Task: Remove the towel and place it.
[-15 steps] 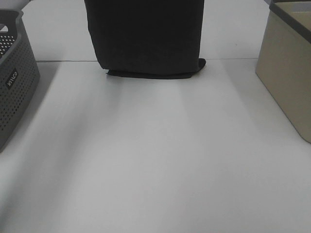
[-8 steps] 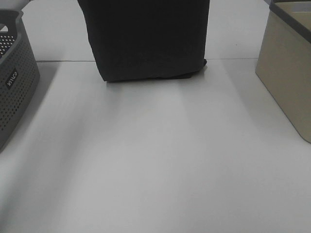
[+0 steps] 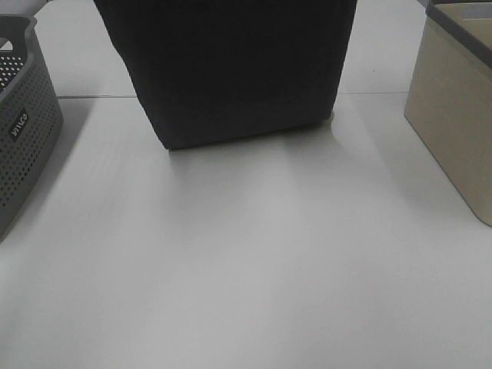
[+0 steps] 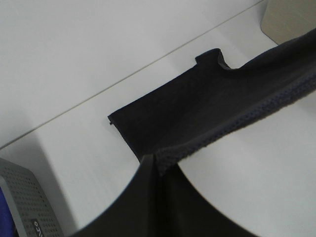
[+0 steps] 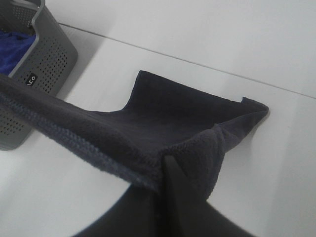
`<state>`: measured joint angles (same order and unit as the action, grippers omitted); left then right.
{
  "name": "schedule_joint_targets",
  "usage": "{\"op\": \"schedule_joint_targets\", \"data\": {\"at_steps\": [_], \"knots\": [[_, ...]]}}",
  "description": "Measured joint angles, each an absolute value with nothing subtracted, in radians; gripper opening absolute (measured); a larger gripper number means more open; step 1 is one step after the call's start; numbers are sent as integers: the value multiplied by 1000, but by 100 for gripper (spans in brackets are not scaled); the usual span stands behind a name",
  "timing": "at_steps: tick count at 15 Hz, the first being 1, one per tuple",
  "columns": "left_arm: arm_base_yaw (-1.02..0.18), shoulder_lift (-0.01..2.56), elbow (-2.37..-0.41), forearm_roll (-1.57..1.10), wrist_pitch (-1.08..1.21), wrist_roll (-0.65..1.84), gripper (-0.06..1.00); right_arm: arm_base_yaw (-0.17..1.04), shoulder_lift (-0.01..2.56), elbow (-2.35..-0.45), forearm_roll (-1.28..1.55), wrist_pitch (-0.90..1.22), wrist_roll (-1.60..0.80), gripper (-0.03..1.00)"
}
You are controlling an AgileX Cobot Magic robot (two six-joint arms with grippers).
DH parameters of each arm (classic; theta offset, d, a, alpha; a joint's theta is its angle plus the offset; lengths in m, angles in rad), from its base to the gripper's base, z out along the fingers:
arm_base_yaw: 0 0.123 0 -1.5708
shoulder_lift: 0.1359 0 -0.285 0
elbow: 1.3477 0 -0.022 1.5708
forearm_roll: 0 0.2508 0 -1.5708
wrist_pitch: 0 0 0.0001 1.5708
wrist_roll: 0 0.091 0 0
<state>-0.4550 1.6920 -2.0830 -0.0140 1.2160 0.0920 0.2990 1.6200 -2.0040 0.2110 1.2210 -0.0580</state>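
Observation:
The dark towel (image 3: pixel 231 69) hangs as a wide sheet at the top middle of the exterior high view, its lower edge at the table's far half. Neither gripper shows in that view. In the left wrist view my left gripper (image 4: pixel 154 165) is shut on the towel's hemmed edge (image 4: pixel 237 118), which stretches taut away from it, and the towel's lower part (image 4: pixel 168 108) lies on the table. In the right wrist view my right gripper (image 5: pixel 165 170) is shut on a bunched towel corner (image 5: pixel 207 148), with the rest sagging over the table (image 5: pixel 173 108).
A grey perforated basket (image 3: pixel 23 131) stands at the table's left edge and holds a blue cloth (image 5: pixel 12 49). A beige bin (image 3: pixel 457 108) stands at the right edge. The white table (image 3: pixel 246 261) has a seam line across its far part.
The hanging towel has come toward the camera. It looks wider and its lower edge sits lower in the view. The folded strip that lay on the table is now hidden behind it.

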Motion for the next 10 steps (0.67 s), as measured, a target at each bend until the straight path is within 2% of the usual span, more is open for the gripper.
{"op": "schedule_joint_targets", "data": {"at_steps": [7,10], "knots": [[-520,1477,-1714,-99,1203,0,0,300,1341,-1626,251,1219,-54,2],[-585,1365,-1527,-122,1192,-35,0,301,1230,-1458,266,1219,-36,2]]}}
